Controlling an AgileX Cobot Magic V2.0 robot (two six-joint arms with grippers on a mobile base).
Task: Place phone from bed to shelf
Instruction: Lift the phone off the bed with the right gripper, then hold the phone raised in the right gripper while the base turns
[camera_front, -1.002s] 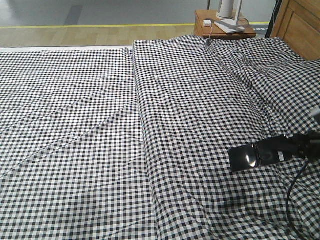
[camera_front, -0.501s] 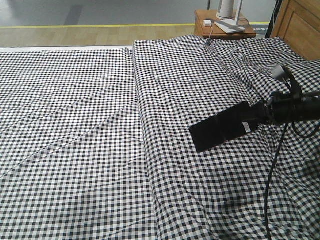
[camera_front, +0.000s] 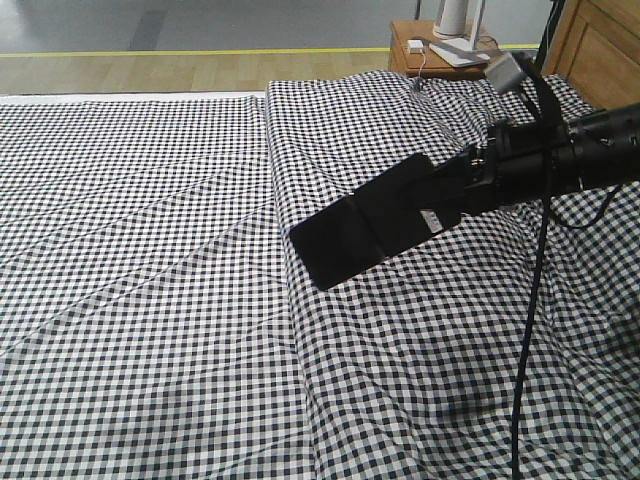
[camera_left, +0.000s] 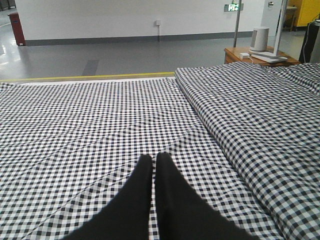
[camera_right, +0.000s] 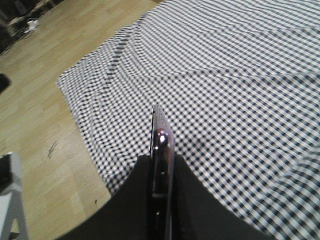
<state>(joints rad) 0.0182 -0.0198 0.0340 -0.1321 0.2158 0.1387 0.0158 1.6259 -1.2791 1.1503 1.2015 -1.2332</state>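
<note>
right gripper (camera_right: 161, 167) is clamped on the phone (camera_front: 370, 222) up above the bed (camera_front: 150, 260), left gripper (camera_left: 153, 167) has its fingers pressed together

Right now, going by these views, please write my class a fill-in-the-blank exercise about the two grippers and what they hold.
The right gripper is clamped on the ___. That object hangs in the air over the checked ___. The left gripper holds nothing, and its fingers are ___.
Missing words: phone; bed; shut.
</note>
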